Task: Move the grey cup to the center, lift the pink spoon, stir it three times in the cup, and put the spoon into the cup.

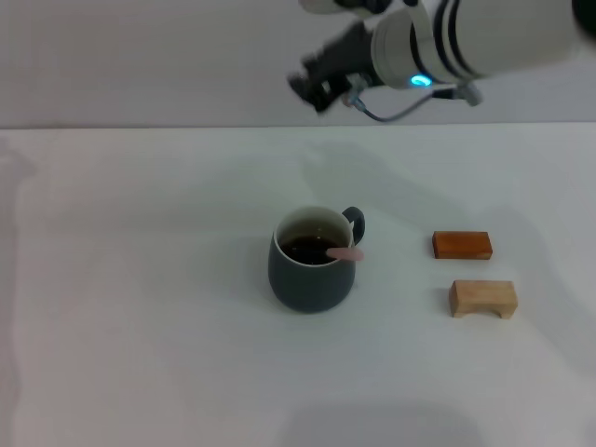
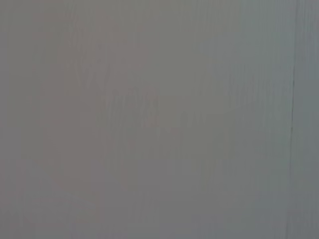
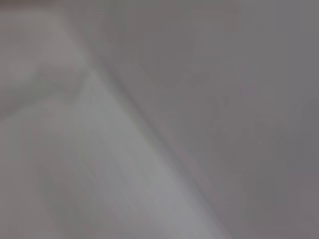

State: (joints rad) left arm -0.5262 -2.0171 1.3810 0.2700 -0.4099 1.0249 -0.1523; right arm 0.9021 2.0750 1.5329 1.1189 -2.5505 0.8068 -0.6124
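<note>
From my head camera, the grey cup stands upright near the middle of the white table, its small handle turned to the far right side and dark liquid inside. The pink spoon is in the cup, its pale pink handle end resting on the rim on the right, just beneath the cup's handle; its bowl is hidden in the liquid. My right hand is raised high above the far edge of the table, well apart from the cup and behind it; it holds nothing, but I cannot tell how far its fingers are parted. To the right of the cup lie a flat reddish-brown block and, nearer me, a tan wooden block, close together but apart. My left wrist camera shows only a plain grey surface, and my left hand is not seen. My right wrist camera shows only blurred grey and pale areas, with no cup or spoon.
</note>
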